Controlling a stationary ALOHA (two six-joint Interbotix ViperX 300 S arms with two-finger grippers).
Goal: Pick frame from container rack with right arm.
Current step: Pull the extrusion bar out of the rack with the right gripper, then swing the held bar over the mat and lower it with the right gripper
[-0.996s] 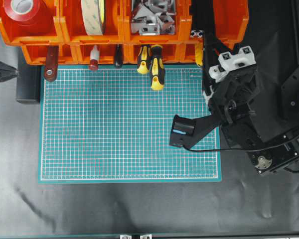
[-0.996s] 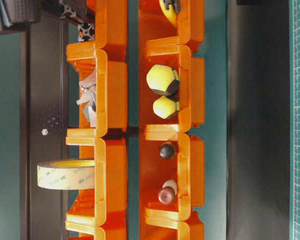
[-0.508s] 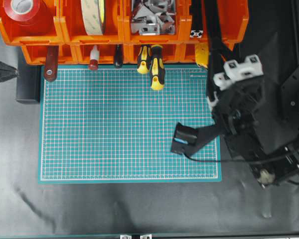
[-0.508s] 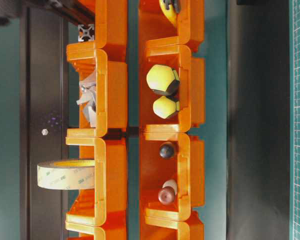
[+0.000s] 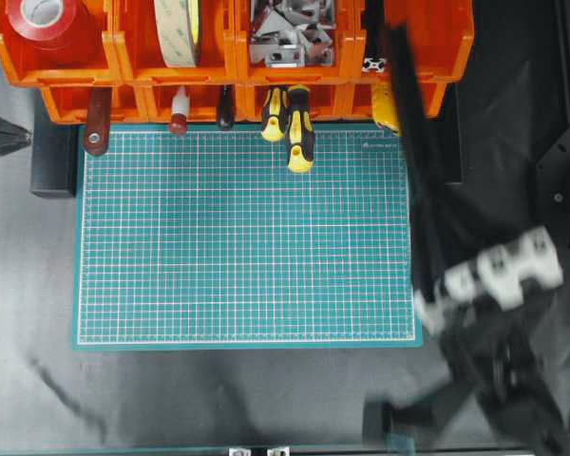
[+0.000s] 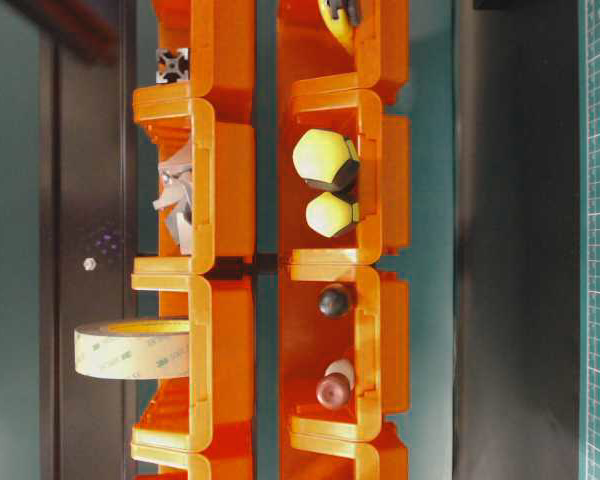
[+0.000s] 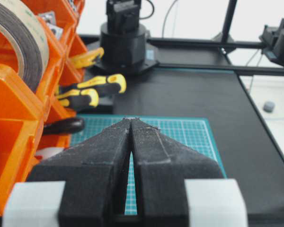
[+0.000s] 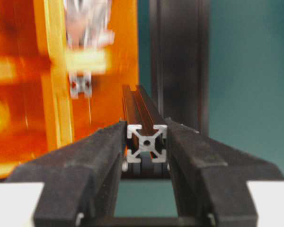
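Observation:
My right gripper [image 5: 439, 277], with white parts, hangs motion-blurred over the mat's right edge at the lower right. It is shut on the frame [image 5: 408, 123], a long black bar slanting from the orange container rack [image 5: 76, 76] down to the fingers. In the right wrist view the frame's silver cut end [image 8: 146, 143] sits clamped between the black fingers [image 8: 104, 146], the bar running away toward the rack [image 8: 52, 94]. A second slotted bar end [image 5: 375, 65] lies in the rack's upper right bin. My left gripper [image 7: 131, 120] is shut and empty, beside the rack's left end [image 5: 2, 133].
The rack's upper bins hold red tape [image 5: 43, 17], a tape roll [image 5: 176, 28] and grey brackets [image 5: 290, 33]. Yellow-black screwdrivers [image 5: 297, 128] and other tool handles stick out of the lower tier over the green mat [image 5: 247, 237]. Black posts stand on the right [image 5: 560, 180].
The right arm has swung fast from the rack toward the lower right, drawing the frame out of the upper bin. The left gripper has stayed put.

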